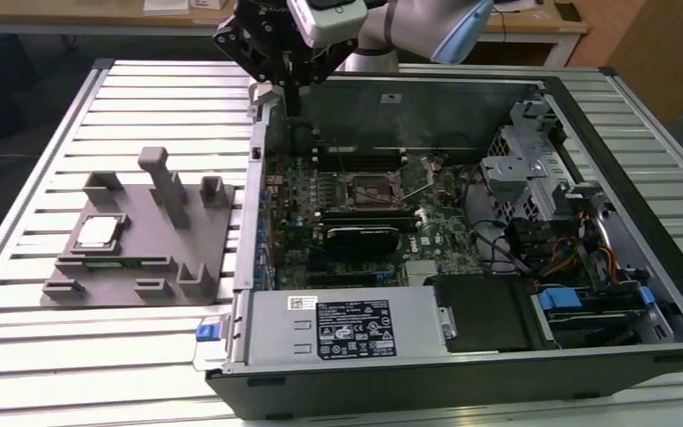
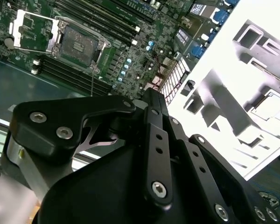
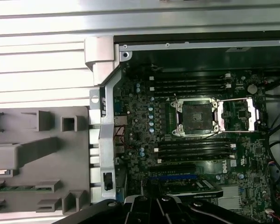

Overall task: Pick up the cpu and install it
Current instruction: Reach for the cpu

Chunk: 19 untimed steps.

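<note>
The cpu [image 1: 99, 232], a small pale silvery square, lies in a recess of the grey holder block [image 1: 188, 233] on the table, at the exterior view's left of the open computer case. My gripper [image 1: 293, 102] hangs shut and empty above the case's far left wall, well away from the cpu. The motherboard's cpu socket [image 1: 373, 189] stands open with its metal frame lifted, and it appears in both wrist views [image 2: 78, 45] [image 3: 195, 116]. In the second wrist view the gripper [image 2: 152, 97] points between the motherboard and the bright holder block, where the cpu [image 2: 269, 105] lies.
The case [image 1: 626, 107] lies on its side on a slatted metal table [image 1: 140, 89]. A grey labelled power supply [image 1: 335, 326] sits at its near side, drive cages and cables [image 1: 555, 222] at the exterior view's right. Upright posts [image 1: 161, 178] rise from the holder block; a green strip [image 3: 23, 188] lies in it.
</note>
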Available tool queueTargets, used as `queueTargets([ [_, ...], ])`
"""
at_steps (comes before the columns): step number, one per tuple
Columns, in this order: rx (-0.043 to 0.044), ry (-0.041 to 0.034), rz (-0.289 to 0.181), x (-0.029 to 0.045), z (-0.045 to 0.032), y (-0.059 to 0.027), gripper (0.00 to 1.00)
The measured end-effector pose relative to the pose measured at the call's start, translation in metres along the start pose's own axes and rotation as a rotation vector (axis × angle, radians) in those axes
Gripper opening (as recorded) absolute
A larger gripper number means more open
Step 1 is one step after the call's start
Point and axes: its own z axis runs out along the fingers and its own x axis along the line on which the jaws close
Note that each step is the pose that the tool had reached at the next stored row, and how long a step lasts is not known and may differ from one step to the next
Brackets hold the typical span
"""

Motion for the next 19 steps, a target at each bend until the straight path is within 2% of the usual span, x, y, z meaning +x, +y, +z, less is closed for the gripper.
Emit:
queueTargets([
  [19, -0.0001, 0.0, 0.0, 0.0161, -0.0004, -0.0012, 0.11],
])
